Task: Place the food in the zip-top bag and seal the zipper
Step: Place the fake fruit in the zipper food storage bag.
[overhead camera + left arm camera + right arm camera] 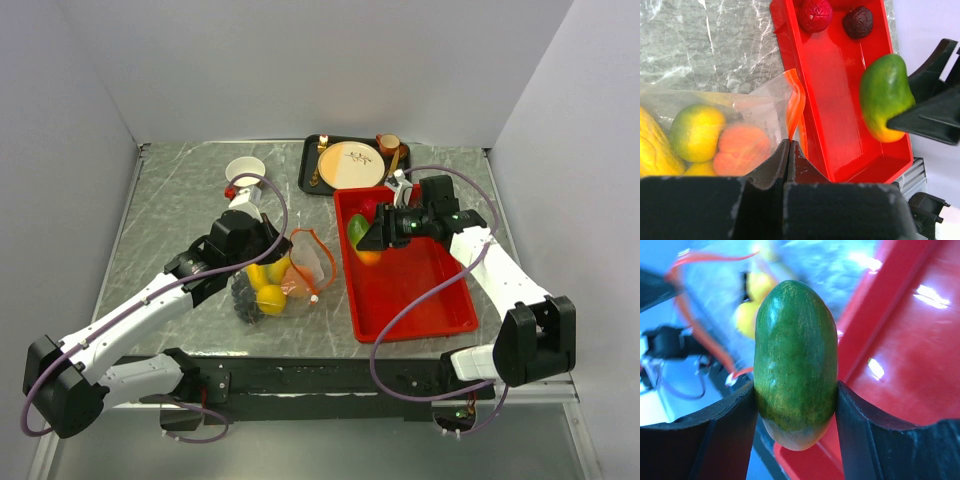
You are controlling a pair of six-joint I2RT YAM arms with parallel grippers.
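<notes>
**Left.** The left gripper (pixel 789 148), jaws fully closed, pinches the mouth edge of the zip-top bag (pixel 762 97) beside the orange zipper (pixel 796 107). The bag lies on the table just beside the red tray (pixel 840 130).

**Right.** The right gripper (pixel 797 407), part open, clamps the mango (pixel 795 355) across its middle, above the tray's near-bag side.

**Hazards.**
- Only one lip of the bag is held, so the mouth may sag. The mango could then catch the zipper or drop between bag and tray.
- The smooth mango may also swivel in the grip.

**Counts.**
- Bagged, at least four: a banana-like piece (pixel 650 147), a yellow-green fruit (pixel 696 131), a peach (pixel 742 148) and a grape bunch (pixel 243 297).
- In the tray, two: an apple (pixel 815 14) and a plum (pixel 858 22).
- Held, one.
</notes>
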